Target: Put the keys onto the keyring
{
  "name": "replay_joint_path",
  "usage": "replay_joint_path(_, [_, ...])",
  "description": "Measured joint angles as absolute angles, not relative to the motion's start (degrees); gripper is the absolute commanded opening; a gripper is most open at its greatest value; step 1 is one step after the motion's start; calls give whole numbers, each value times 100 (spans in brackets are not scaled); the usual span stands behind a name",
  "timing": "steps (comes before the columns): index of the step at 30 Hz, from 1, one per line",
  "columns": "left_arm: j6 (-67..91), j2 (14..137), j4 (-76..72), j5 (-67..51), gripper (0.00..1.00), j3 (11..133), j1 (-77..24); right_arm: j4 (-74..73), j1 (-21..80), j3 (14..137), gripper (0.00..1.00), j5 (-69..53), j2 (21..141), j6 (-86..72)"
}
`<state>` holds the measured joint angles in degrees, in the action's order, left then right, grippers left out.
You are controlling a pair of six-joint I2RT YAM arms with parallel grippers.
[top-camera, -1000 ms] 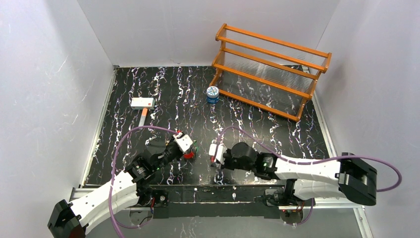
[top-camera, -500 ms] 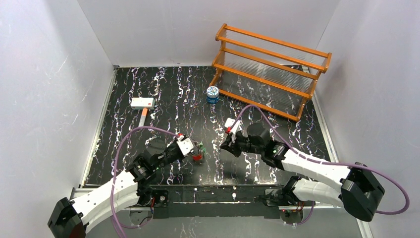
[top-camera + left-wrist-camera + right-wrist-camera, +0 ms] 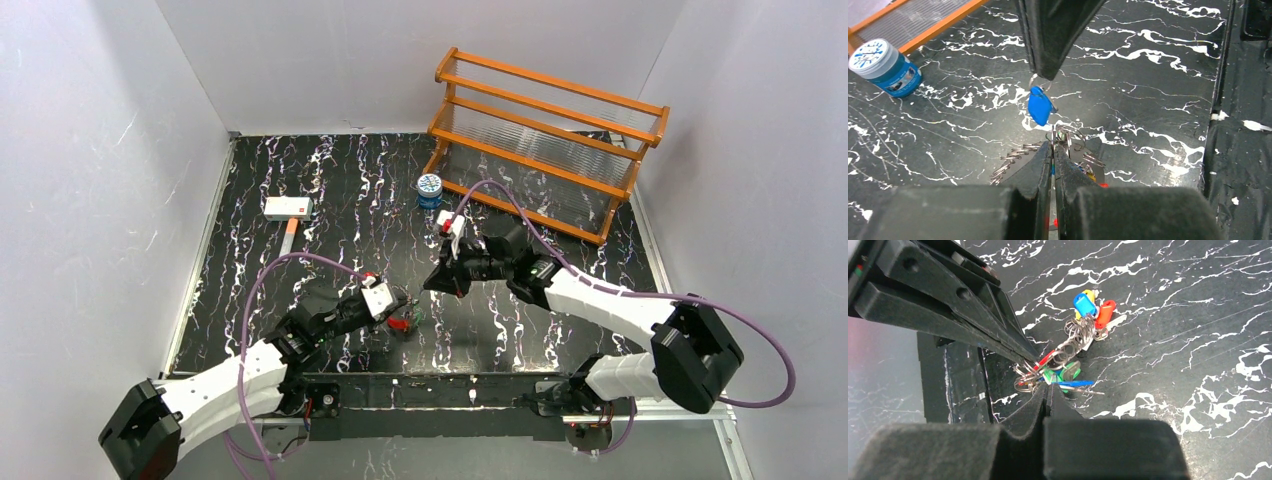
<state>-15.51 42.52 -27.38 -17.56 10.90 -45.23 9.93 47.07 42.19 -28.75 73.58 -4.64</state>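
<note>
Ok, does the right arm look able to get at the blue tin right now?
Probably yes: the blue tin stands in the open just beyond the right gripper, with nothing between them. But it is shut on a blue key, which it would need to release first.

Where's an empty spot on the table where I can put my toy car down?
Bare marble lies between the white mallet and the blue tin, back to the wall, and along the left edge below the mallet. Crowded: the near middle, where the left gripper pinches the keyring and the right gripper holds a blue key.
</note>
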Motion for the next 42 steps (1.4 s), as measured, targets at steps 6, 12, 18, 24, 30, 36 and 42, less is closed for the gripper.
replay_joint_path(6, [-1347, 4543, -3177, -1909, 0, 978, -4525, 770, 4574, 4429, 1, -3312, 7426, -405])
replay_joint_path(12, [-1253, 4644, -3341, -1953, 0, 967, -4525, 113, 4571, 5009, 1, -3760, 7826, -1])
replay_joint_path(18, [-1192, 4672, -3422, -1957, 0, 967, -4523, -403, 4571, 5282, 1, -4195, 8324, 285])
replay_joint_path(24, [-1166, 4683, -3437, -1997, 0, 956, -4525, -502, 4571, 5282, 1, -4401, 8396, 327])
replay_joint_path(30, [-1149, 4694, -3485, -2008, 0, 921, -4525, -497, 4571, 5282, 1, -4482, 8396, 320])
replay_joint_path(36, [-1142, 4709, -3542, -2008, 0, 908, -4525, -438, 4571, 5207, 1, -4088, 8263, 211])
replay_joint_path(42, [-1131, 4709, -3570, -2003, 0, 904, -4525, -449, 4574, 4976, 1, -3507, 7688, 169])
